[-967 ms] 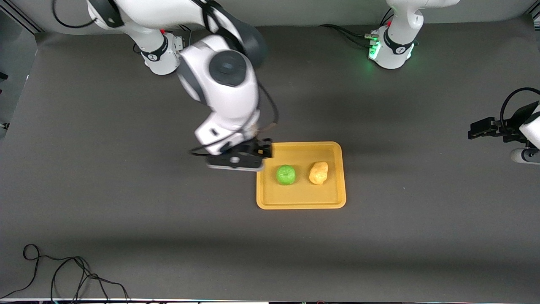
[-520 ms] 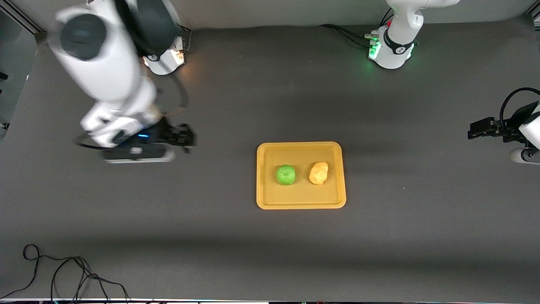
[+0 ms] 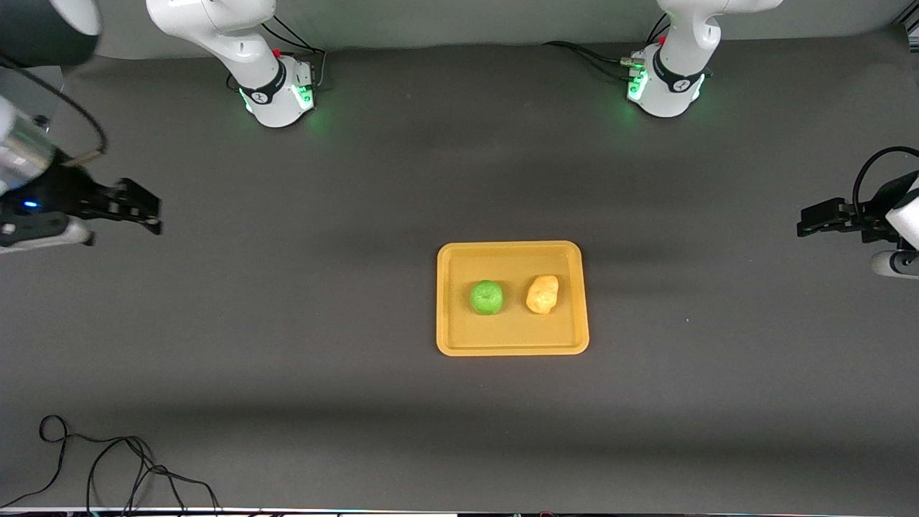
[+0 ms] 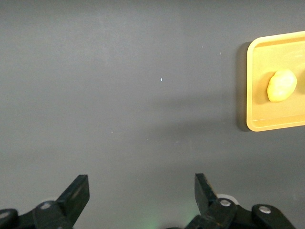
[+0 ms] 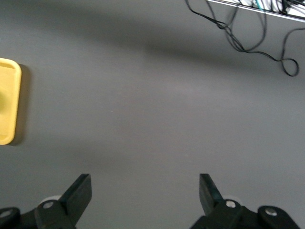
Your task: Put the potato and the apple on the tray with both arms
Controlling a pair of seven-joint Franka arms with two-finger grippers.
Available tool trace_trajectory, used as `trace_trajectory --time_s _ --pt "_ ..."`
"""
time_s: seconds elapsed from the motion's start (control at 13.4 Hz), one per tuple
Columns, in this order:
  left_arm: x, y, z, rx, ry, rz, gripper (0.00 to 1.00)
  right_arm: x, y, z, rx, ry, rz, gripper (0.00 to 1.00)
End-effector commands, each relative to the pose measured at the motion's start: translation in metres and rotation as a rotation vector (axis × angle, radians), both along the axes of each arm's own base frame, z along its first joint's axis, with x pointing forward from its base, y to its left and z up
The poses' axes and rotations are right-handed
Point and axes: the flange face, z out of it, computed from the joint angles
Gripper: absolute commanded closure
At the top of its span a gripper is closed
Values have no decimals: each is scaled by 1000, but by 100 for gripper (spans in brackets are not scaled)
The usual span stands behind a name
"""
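Both pieces of produce sit on my tray (image 3: 512,345) at mid-table, the green apple (image 3: 487,296) toward the right arm's end and the tan potato (image 3: 542,294) just beside it toward the left arm's end, close together but not touching. My two grippers hang empty at the table's two ends. On a clock face laid over the front view and centred on the tray, my right gripper (image 3: 136,210) sits out near ten o'clock, over bare mat and well apart from the tray; my left gripper (image 3: 815,217) sits near two o'clock, likewise over bare mat and well clear. Both stand with jaws spread wide and nothing between them, as each wrist view shows: the left gripper (image 4: 142,198) looks down on dark mat with the tray's edge (image 4: 251,86) and the potato (image 4: 281,86) off to one side, and the right gripper (image 5: 145,195) sees only a corner of the tray (image 5: 12,102) and a loose cable (image 5: 248,40) near the table's edge. The potato's long axis runs roughly from one o'clock to seven o'clock in the front view. The left arm's hand is the nearer to the potato, the right arm's to the apple. By my reading the placing is done, and no further reach toward the tray looks called for.
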Motion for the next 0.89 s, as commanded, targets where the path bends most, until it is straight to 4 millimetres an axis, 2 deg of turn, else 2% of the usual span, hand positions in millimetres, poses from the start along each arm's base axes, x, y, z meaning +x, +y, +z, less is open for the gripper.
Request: trace_trajectory --time_s 0.0,0.15,0.3,0.37,0.82 --pt "-1 -2 9 16 -12 -10 2 -5 -35 -5 14 9 -32 0" --pt "-1 1 9 39 -13 -10 2 -5 -52 -6 13 11 -57 0" --pt "-1 2 13 60 -18 -14 2 -6 -53 -6 14 21 -77 0" --pt "-2 2 14 60 -21 -16 2 -7 -60 -5 16 19 -94 0" --pt "-1 1 20 58 -33 -18 2 -9 -50 -6 20 30 -115 0"
